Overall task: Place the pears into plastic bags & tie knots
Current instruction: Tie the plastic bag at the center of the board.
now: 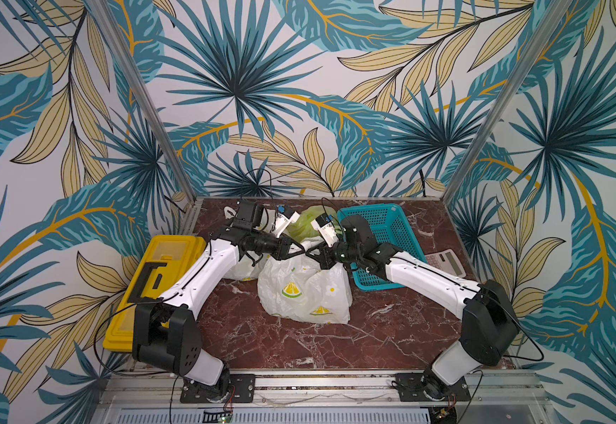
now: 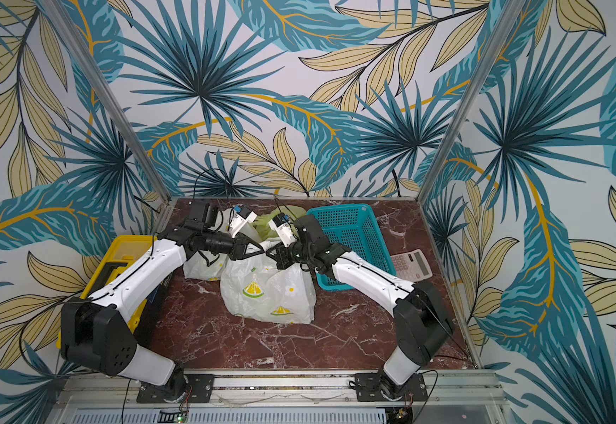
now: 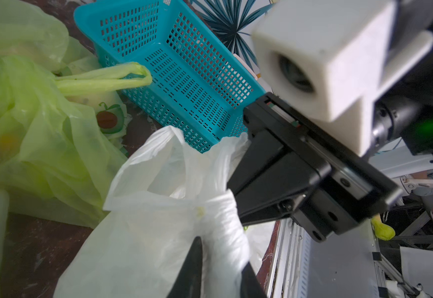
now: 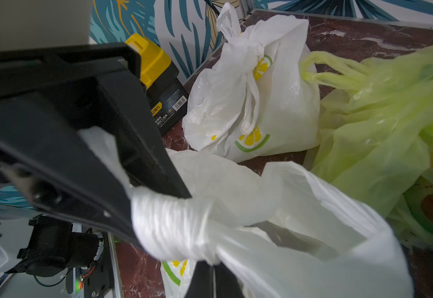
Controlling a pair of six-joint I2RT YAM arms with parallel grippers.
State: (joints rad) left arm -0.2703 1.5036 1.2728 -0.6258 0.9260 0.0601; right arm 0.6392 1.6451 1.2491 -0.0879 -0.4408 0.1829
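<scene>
A white lemon-print plastic bag (image 1: 304, 290) stands mid-table, its handles twisted into a thick white rope (image 4: 169, 227). My left gripper (image 3: 222, 252) is slightly open around that twisted handle, which fills the gap between its fingers. My right gripper (image 4: 213, 265) meets it tip to tip, shut on the same rope's other end. In both top views the two grippers (image 1: 302, 253) (image 1: 309, 254) touch above the bag. A second white bag (image 4: 256, 103) lies behind, its handles tied in a knot (image 4: 249, 67). The yellow-green bag (image 3: 42, 134) sits at the back. The pears are hidden.
A teal mesh basket (image 1: 380, 235) stands at the back right, partly under my right arm. A yellow toolbox (image 1: 152, 279) lies along the left edge, under my left arm. A calculator (image 1: 446, 262) rests by the right wall.
</scene>
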